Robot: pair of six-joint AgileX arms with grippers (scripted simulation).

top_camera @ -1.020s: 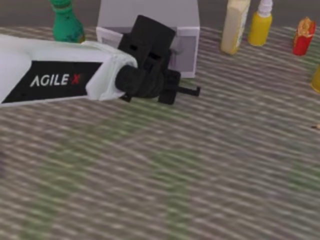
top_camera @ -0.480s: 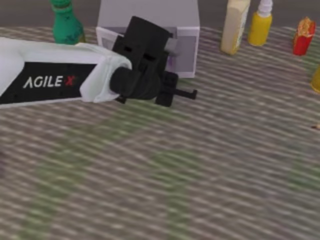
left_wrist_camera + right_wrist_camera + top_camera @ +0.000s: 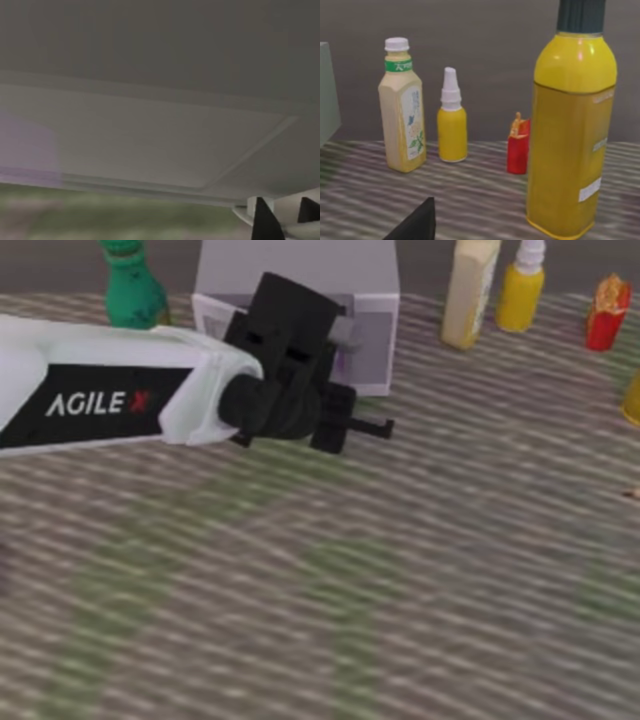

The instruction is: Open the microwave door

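Microwave (image 3: 300, 265) sits at the surface's (image 3: 400, 570) far edge. Left gripper (image 3: 345, 390) presses close against the microwave door (image 3: 365, 345); whether it is clenched or released, I cannot tell.

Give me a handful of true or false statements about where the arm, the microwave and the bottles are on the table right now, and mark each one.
1. The left tool is in front of the microwave. True.
2. A green bottle stands to the left of the microwave. True.
3. The microwave lies tipped on its side. False: it stands upright at the back of the table.
4. The red carton stands between the green bottle and the microwave. False: it is far to the right, beyond the small yellow bottle.
5. The right arm reaches across the table in the top view. False: only the left arm shows there.
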